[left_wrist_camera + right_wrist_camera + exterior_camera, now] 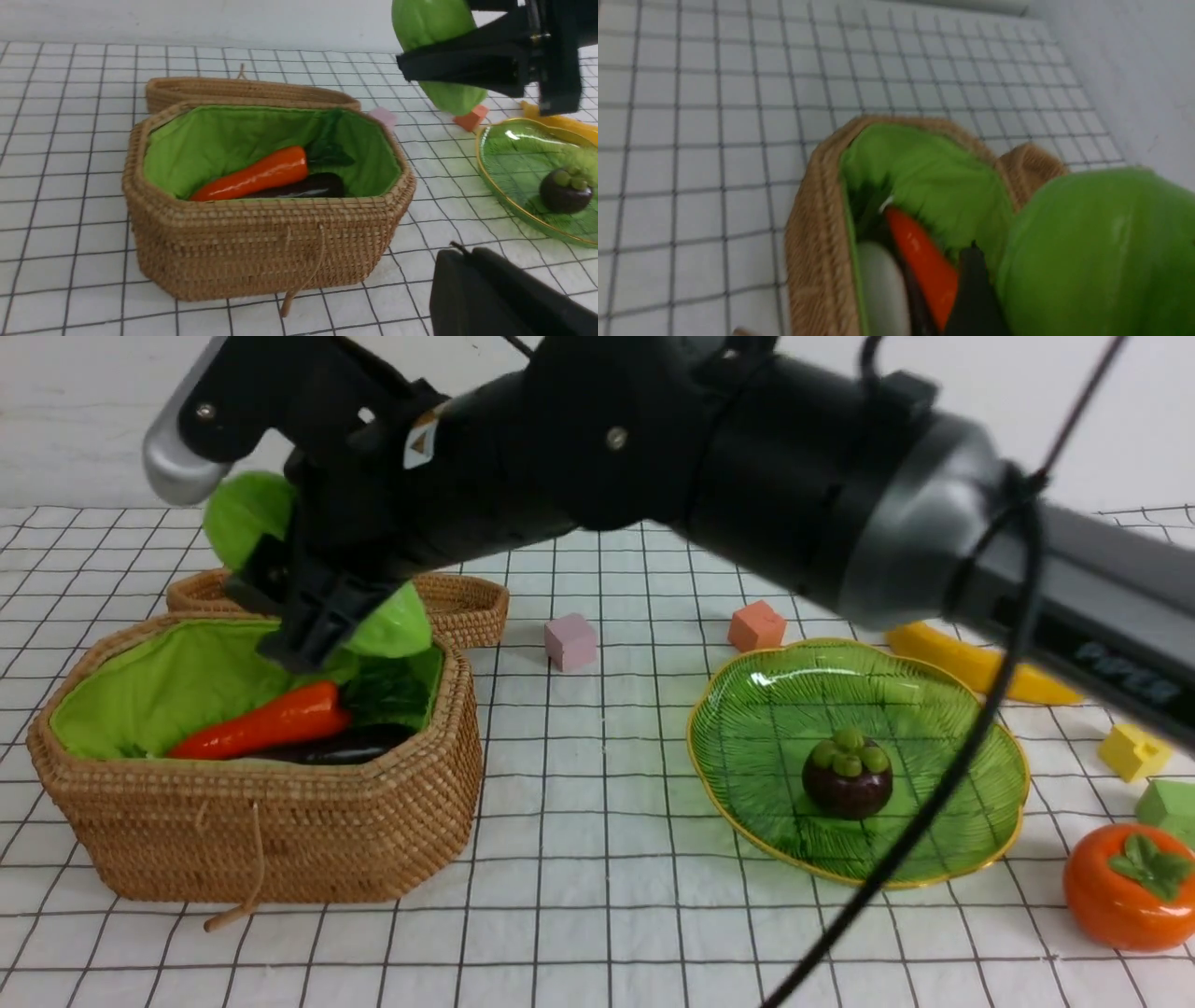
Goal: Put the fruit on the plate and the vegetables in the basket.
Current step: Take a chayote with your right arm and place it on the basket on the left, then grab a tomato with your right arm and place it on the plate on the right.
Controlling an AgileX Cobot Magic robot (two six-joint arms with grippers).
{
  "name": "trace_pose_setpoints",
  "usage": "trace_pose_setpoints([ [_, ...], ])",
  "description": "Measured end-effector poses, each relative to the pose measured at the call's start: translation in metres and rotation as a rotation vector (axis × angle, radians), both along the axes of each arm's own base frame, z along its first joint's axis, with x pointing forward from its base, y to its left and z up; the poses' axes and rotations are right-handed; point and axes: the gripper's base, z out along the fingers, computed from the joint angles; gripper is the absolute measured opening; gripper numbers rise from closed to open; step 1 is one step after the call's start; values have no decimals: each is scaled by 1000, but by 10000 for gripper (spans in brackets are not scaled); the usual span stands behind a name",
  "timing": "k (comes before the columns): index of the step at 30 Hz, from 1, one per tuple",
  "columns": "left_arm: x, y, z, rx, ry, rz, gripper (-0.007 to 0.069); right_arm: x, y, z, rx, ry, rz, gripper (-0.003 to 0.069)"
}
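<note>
The right gripper (313,635) hangs at the left of the table, its black arm stretching across the front view from the right edge, wrist bent downward, jaws clamped across the middle of the light-green cucumber (245,518), which is tilted in the air. In the front view it sits over the far side of the basket (280,821), clear of the rim. Inside on the green lining lie 3 vegetables: the carrot (266,721) resting against the eggplant (350,747), and the white radish (880,280) beside them, seen only from the right wrist. The left end of the lining is bare. The flat wicker lid (467,602) lies just behind the basket. Further right stand a pink cube (570,641) and an orange cube (756,625), then the plate (934,709), well apart from the basket, holding the mangosteen (847,773). The banana (952,658) lies behind the plate and the persimmon (1125,887) to its right, near a yellow cube (1132,751) and a green cube (1167,803). Only a black edge of the left gripper (495,294) shows; its jaws are almost together. The white cloth (597,896) has a black grid, with a white wall behind.
</note>
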Motion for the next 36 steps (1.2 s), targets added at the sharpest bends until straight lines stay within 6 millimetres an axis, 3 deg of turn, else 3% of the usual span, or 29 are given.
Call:
trace_pose_setpoints([
  [1, 0, 0, 0, -1, 0, 2, 11, 1, 1, -2, 2, -3, -1, 469],
  [5, 0, 0, 0, -15, 6, 8, 16, 24, 23, -57, -14, -38, -30, 469],
  [8, 0, 0, 0, -21, 9, 4, 17, 28, 27, -70, -15, -43, -41, 490],
  [9, 0, -1, 0, -27, 13, 1, 17, 30, 28, -74, -6, -44, -50, 549],
  [10, 0, -1, -1, -30, 15, -1, 17, 31, 29, -74, 3, -43, -55, 610],
  [13, -1, -2, -1, -37, 18, -8, 17, 29, 28, -69, 12, -40, -53, 671],
  [15, -1, -3, 0, -36, 8, -23, 18, 22, 24, -58, 1, 0, -29, 668],
  [19, -2, -8, 3, -27, -31, -87, 17, -1, 7, -28, -53, 184, 19, 596],
  [21, -4, -17, 8, -28, -81, -193, 17, -24, -24, 2, -179, 335, 12, 473],
  [22, -4, -17, 8, -28, -81, -193, 17, -27, -30, 6, -201, 352, 11, 462],
  [24, -8, -25, 11, -21, -132, -302, 17, -33, -75, 28, -351, 438, -124, 295],
  [25, -8, -25, 12, -20, -135, -310, 17, -32, -79, 29, -361, 441, -138, 268],
  [26, -12, -31, 13, -11, -157, -390, 17, -23, -110, 39, -408, 452, -283, 165],
  [27, -12, -32, 13, -11, -159, -398, 17, -23, -111, 39, -409, 451, -295, 153],
  [28, -16, -36, 14, -7, -171, -462, 17, -12, -135, 47, -394, 461, -420, 76],
  [29, -17, -37, 14, -6, -173, -480, 17, -10, -141, 48, -389, 468, -453, 56],
  [30, -21, -42, 14, 0, -180, -551, 17, -2, -166, 53, -347, 496, -577, 4],
  [32, -26, -46, 14, 21, -197, -628, 17, 2, -195, 50, -305, 562, -706, -7],
  [35, -32, -51, 13, 47, -222, -720, 17, -2, -255, 30, -247, 719, -943, 4],
  [36, -32, -51, 14, 52, -228, -727, 18, -2, -255, 30, -241, 723, -949, 6],
])
